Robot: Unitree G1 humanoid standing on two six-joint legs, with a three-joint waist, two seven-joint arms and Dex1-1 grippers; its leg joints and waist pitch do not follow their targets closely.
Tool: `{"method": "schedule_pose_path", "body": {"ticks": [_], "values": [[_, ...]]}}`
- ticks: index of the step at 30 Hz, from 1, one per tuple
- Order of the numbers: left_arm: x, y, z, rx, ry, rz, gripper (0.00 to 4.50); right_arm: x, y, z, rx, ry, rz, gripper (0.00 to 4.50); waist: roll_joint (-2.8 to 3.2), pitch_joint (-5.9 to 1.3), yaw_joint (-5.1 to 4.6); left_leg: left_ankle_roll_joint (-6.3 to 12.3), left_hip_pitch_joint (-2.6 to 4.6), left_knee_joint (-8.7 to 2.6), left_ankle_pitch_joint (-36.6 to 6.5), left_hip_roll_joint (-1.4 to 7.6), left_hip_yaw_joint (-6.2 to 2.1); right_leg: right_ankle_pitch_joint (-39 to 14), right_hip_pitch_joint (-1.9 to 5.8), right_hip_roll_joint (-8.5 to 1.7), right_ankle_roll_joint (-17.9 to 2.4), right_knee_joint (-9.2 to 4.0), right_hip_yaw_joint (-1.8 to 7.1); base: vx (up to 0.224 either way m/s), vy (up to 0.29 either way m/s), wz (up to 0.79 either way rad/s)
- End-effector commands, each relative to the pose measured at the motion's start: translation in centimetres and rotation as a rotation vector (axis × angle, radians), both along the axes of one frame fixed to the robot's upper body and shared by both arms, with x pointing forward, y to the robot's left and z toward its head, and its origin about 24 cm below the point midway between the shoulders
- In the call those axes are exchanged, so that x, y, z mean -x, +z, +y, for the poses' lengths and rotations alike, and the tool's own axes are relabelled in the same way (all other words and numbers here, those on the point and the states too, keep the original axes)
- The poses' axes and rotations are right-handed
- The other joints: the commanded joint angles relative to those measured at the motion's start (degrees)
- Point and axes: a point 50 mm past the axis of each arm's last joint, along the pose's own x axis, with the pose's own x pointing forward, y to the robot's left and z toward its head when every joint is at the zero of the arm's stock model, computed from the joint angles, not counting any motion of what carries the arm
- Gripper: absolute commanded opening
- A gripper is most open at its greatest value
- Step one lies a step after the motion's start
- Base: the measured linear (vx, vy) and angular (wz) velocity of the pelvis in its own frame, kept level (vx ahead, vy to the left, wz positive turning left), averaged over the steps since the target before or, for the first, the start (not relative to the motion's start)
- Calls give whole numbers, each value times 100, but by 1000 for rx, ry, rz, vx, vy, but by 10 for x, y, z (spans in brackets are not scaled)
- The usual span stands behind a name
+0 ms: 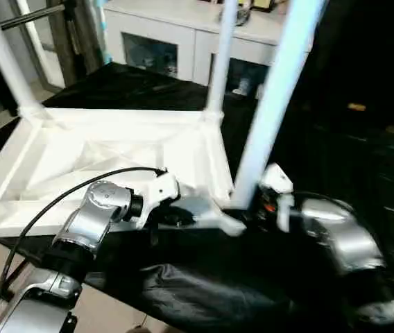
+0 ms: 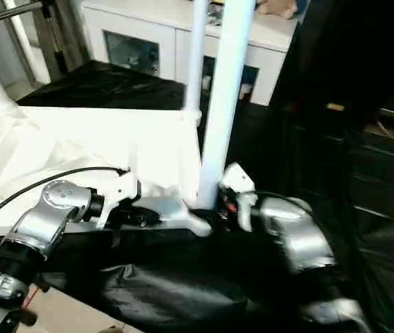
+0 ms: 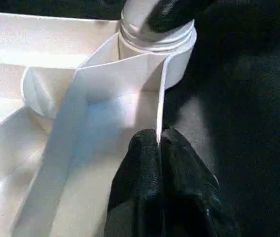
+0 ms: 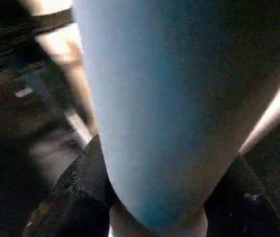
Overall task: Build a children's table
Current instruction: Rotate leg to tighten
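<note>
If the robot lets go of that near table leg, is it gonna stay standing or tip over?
Probably stays: the near leg sits in its corner socket, though how firmly seated is unclear. It is long and tapered, so a sideways push up high could lever it loose. It looks like smooth plastic, likely slippery for the right gripper.

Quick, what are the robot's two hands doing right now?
Left gripper: shut, pinching the tabletop rim.
Right gripper: closed around the near leg.

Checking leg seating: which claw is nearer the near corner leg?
Right. The right claw straddles the leg near its base; the left claw pinches the tabletop's rim beside it.
</note>
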Motion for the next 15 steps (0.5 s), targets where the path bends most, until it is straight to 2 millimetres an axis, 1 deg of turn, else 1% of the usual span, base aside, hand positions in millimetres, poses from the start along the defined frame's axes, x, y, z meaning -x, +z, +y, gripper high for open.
{"method": "schedule_pose_path", "body": {"ticks": [1, 2, 3, 4, 5, 6, 7, 8, 10, 11, 12, 13, 14, 15], "values": [[-15, 19, -30, 71, 73, -112, 0, 13, -30, 34, 16, 29, 135, 200, 13, -198, -24, -166, 53, -427, -1760, 215, -74, -1953, 177, -410, -813, -532, 231, 0, 0, 0], [-17, 19, -32, 69, 91, -116, 0, 11, -32, 34, 21, -13, 134, 200, 14, -198, -24, -167, 56, -428, -1779, 215, -74, -1937, 176, -404, -792, -536, 234, 0, 0, 0], [-18, 19, -33, 69, 104, -119, 0, 10, -33, 35, 25, -41, 135, 199, 46, -202, -31, -181, 57, -431, -1809, 217, -71, -1797, 167, -394, -800, -532, 242, 0, 0, 0], [-21, 19, -37, 72, 135, -122, 0, 7, -35, 36, 36, -118, 139, 199, 29, -205, -32, -179, 45, -431, -1802, 210, -73, -1697, 177, -389, -815, -521, 242, 0, 0, 0], [-21, 19, -37, 72, 135, -122, 0, 7, -35, 36, 36, -118, 139, 199, 29, -206, -34, -186, 47, -428, -1780, 207, -73, -1675, 172, -389, -819, -516, 242, 0, 0, 0], [-23, 20, -40, 70, 165, -128, 0, 4, -38, 36, 42, -181, 145, 199, 48, -208, -36, -189, 51, -427, -1766, 205, -66, -1642, 168, -388, -820, -523, 246, 0, 0, 0], [-25, 19, -44, 71, 198, -126, 0, 2, -41, 37, 49, -259, 155, 199, 46, -209, -38, -204, 47, -426, -1746, 200, -69, -1600, 173, -382, -822, -518, 244, 0, 0, 0], [-27, 18, -46, 63, 218, -133, 0, 1, -42, 38, 52, -292, 158, 199, 44, -207, -39, -206, 46, -427, -1737, 196, -63, -1592, 170, -379, -816, -521, 246, 0, 0, 0], [-29, 17, -48, 52, 250, -143, 0, -1, -44, 40, 59, -341, 160, 199, 60, -213, -39, -211, 54, -426, -1753, 199, -67, -1564, 167, -380, -807, -525, 244, 0, 0, 0], [-29, 17, -48, 52, 250, -143, 0, -1, -44, 40, 59, -341, 160, 199, 57, -217, -36, -208, 56, -420, -1750, 197, -66, -1535, 168, -379, -809, -519, 244, 0, 0, 0], [-29, 16, -50, 53, 247, -139, 0, -1, -44, 43, 57, -343, 152, 199, 59, -217, -28, -189, 43, -422, -1712, 193, -65, -1469, 175, -375, -798, -516, 245, 0, 0, 0], [-28, 16, -51, 56, 236, -138, 0, -1, -42, 46, 46, -319, 133, 199, 41, -218, -30, -176, 33, -419, -1712, 194, -64, -1449, 179, -378, -790, -515, 244, 0, 0, 0], [-28, 15, -53, 58, 224, -137, 0, 1, -39, 52, 2, -268, 118, 199, 52, -224, -17, -159, 32, -421, -1675, 197, -68, -1387, 187, -382, -783, -506, 242, 0, 0, 0], [-28, 16, -53, 58, 219, -141, 0, 2, -37, 55, -26, -239, 123, 269, 56, -223, -17, -145, 35, -417, -1681, 197, -62, -1348, 181, -380, -786, -508, 244, 0, 0, 0]]}}
